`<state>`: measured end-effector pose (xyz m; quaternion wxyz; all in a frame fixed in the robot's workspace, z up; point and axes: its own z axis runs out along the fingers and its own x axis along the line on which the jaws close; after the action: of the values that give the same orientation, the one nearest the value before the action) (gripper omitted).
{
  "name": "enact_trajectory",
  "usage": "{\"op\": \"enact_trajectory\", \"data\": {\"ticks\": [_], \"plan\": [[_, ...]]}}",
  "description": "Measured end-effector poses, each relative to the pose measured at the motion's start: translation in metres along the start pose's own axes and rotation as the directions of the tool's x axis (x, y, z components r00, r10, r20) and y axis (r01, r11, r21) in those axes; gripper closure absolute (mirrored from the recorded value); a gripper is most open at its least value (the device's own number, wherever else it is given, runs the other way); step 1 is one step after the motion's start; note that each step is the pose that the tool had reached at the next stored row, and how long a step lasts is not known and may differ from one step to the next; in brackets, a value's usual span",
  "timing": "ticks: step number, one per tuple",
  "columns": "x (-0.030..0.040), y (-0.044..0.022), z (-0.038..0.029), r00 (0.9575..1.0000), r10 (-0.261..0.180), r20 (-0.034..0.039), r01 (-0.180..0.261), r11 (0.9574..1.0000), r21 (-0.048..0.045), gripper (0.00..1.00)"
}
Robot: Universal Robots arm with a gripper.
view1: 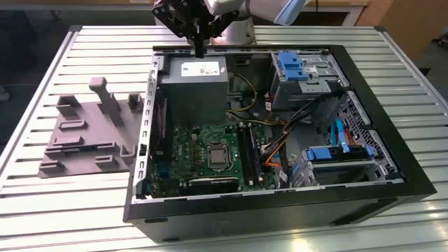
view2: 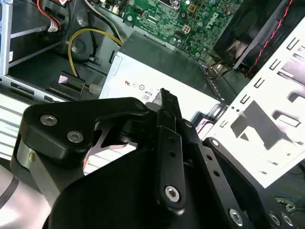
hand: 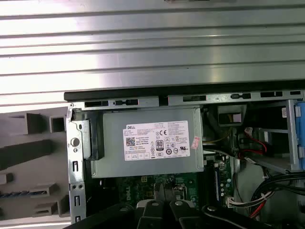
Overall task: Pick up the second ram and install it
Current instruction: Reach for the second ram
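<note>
One gripper (view1: 199,52) above PSU (view1: 194,86), fingers (view1: 200,42) pressed together.
White printed label (hand: 157,140) on PSU top; grey tray (view1: 87,131) well apart.

The worktop (view1: 63,210) is a metal surface of long, pale, ribbed slats. A black computer case (view1: 266,212) lies on its side on it with the open face up, covering much of the middle. On the exterior view's left of the case, just beside its wall, a grey moulded tray (view1: 91,149) with raised blocks rests flat on the slats. Whether tray and case touch cannot be told.
</note>
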<state>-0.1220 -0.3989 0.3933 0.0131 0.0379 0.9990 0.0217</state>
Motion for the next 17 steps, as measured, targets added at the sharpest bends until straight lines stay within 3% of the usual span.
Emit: {"op": "enact_trajectory", "data": {"ticks": [9,17], "plan": [[0.0012,-0.0001,0.0,1.0,0.0,0.0,0.0,1.0,0.0,0.89],[0.0067,-0.0005,-0.0002,1.0,0.0,0.0,0.0,1.0,0.0001,0.89]]}}
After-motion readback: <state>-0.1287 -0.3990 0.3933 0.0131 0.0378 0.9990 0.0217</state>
